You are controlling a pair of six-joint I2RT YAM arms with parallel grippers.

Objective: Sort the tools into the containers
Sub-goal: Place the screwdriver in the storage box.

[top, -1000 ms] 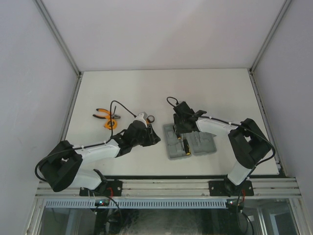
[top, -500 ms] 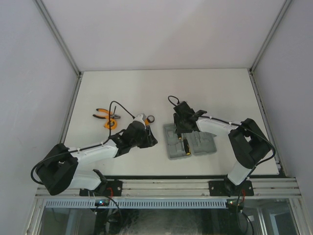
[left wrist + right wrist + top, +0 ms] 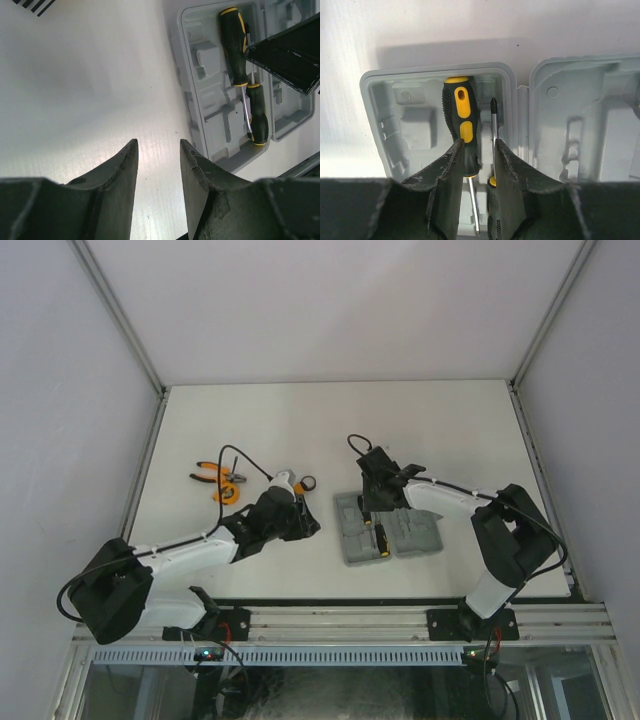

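White, matte tabletop (image 3: 250,420) fills a booth with plain grey walls; the grey plastic case (image 3: 352,545) lies open on it, hinge up the middle, and both halves are moulded into shallow pockets.

The right gripper (image 3: 479,145) hangs straight above the half on its left. Its jaws stand a narrow gap apart and I see nothing clamped. Under them two screwdrivers (image 3: 461,117) lie side by side in their slots, head to tail, their long axes running toward and away from this gripper. They have ribbed black handles with yellow inlays and thin bright steel shafts.

The left gripper (image 3: 157,145) is part open and empty, over bare table, with the case off to its right and ahead of it.

What the next move turns on, as I judge it, is that the loose tools all lie on the left arm's side, away from the case. The pliers (image 3: 212,474) sit well off to that gripper's left, with smooth orange handles pointing outward and a dark nose pointing inward, so their long axis runs across the table. The round orange tape measure (image 3: 224,494) lies just beside them. A small dark ring (image 3: 307,481) lies close beyond the gripper, too small to make out further. The left arm is clearly the nearer one to all three.
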